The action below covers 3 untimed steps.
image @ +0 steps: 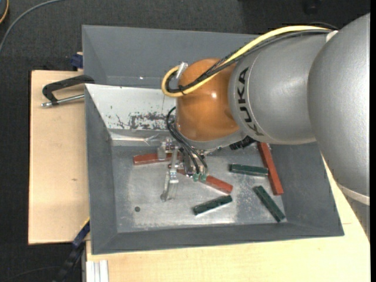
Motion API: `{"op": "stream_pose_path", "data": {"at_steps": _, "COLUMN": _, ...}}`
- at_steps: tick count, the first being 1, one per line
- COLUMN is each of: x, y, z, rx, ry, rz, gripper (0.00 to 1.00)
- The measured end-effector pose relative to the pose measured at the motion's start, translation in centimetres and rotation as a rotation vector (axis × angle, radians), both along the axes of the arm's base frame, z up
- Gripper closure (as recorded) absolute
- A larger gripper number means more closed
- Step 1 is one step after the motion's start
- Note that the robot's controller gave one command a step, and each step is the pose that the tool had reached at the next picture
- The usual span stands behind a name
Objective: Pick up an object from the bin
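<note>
My gripper (170, 188) reaches down from under the orange cover to the bin floor, left of the middle. A red stick (144, 157) lies flat just up and left of it, its right end beside the gripper's body. Another red stick (218, 184) lies just to the gripper's right. Below that one, near the front wall, rests a dark green stick (211, 205). Nothing is seen held in the gripper.
More sticks lie on the right side of the bin: a green one (248, 170), a long red one (271, 168) along the right wall and a green one (269, 203) below them. The arm covers the bin's back right.
</note>
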<state>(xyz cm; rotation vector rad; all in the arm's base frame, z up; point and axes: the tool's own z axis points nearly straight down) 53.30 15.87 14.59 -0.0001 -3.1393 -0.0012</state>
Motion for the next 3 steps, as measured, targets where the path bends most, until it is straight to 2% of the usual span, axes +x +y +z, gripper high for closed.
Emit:
{"op": "stream_pose_path", "data": {"at_steps": 1, "x": 6.0, "y": -4.1, "z": -7.7, "rx": -0.002, "ry": -0.005, "rz": 0.041, "gripper": 0.00}}
{"op": "stream_pose_path", "data": {"at_steps": 2, "x": 6.0, "y": -3.7, "z": -7.3, "rx": 0.002, "ry": -0.008, "rz": 0.043, "gripper": 1.00}}
{"op": "stream_pose_path", "data": {"at_steps": 3, "x": 3.2, "y": -2.2, "z": 7.5, "rx": 0.003, "ry": -0.016, "rz": 0.118, "gripper": 1.00}}
